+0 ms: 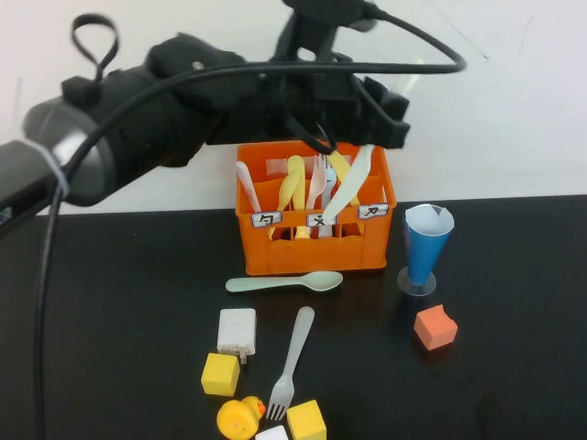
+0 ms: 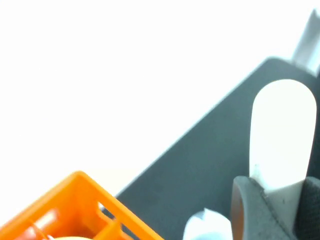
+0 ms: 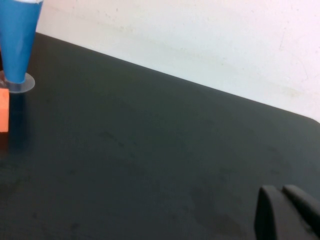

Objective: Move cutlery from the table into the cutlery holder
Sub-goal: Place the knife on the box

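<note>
Left gripper [image 1: 367, 137], upper centre of frame, clamps the cream-white knife [image 1: 347, 188] slanting down into the orange crate [image 1: 316, 252] directly below; right gripper [image 3: 287, 212] sits closed, empty.

On table: one pale green spoon [image 1: 284, 283], one grey fork [image 1: 292, 360], four cubes [image 1: 220, 374], one duck [image 1: 239, 418], one blue cup [image 1: 427, 244], one white charger [image 1: 237, 332].
</note>
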You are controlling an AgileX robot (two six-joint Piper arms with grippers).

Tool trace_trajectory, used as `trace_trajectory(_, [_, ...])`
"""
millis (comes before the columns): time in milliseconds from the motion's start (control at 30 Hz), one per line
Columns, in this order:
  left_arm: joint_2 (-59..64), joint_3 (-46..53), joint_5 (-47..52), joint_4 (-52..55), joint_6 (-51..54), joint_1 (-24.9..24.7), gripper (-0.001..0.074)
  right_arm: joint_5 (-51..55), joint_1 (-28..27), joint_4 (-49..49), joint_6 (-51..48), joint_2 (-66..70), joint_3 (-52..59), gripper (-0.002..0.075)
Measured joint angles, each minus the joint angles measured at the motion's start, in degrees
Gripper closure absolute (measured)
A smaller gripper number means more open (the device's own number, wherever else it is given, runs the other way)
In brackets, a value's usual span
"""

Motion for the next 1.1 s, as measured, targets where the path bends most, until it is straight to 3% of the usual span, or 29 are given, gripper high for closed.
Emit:
trace_trajectory(233, [-1.9, 6.5, -7.0, -30.8, 27.4, 3.4, 0.0586, 0.0, 0.0, 0.0, 0.0, 0.0, 0.0, 0.0729])
trace_trajectory(300, [-1.9, 7.7, -8.0, -34.8, 33.9, 4.1, 0.0586, 0.0, 0.0, 0.0, 0.0, 0.0, 0.0, 0.0729])
trace_trajectory(567, [-1.9, 8.4, -4.0, -37.3, 48.0, 4.3, 0.0586, 0.0, 0.0, 0.0, 0.0, 0.0, 0.0, 0.0729])
trace_trajectory(1100, [-1.9, 8.4, 2.8, -37.3, 49.5, 4.3, 0.0586, 0.0, 0.0, 0.0, 0.0, 0.0, 0.0, 0.0729])
